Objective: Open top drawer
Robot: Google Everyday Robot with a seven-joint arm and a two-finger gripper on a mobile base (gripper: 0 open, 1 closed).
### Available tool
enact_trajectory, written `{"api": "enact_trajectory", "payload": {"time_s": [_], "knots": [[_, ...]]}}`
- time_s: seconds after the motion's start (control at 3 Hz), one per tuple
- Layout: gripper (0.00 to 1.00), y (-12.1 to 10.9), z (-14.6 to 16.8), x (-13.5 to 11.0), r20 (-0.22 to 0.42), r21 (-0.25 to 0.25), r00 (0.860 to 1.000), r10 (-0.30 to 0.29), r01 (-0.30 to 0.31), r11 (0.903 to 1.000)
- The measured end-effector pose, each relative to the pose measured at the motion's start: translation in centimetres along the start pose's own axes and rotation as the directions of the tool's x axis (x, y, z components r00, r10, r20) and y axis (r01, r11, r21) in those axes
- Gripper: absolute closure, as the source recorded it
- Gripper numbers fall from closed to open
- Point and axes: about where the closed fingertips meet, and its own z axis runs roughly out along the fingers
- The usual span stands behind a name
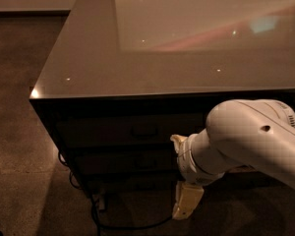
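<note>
The top drawer is a dark front just under the glossy countertop, closed flush with the cabinet, its small rectangular handle at the centre. Two similar dark fronts sit below it in shadow. My gripper hangs pointing down at the end of the white arm, in front of the lowest drawer and to the right of and below the top drawer's handle. It holds nothing that I can see.
A black cable loops on the floor by the cabinet's lower left corner. Speckled brown floor stretches to the left of the cabinet. The countertop reflects ceiling light.
</note>
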Motion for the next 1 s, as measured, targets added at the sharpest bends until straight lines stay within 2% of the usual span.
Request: {"api": "enact_trajectory", "payload": {"time_s": [0.67,1.0], "knots": [[0.00,-0.6,0.6,-0.7,0.011,0.013,1.000,-0.018,0.018,0.9998],[0.00,-3.0,1.3,-2.1,0.019,0.059,0.998,-0.052,0.051,0.9970]]}}
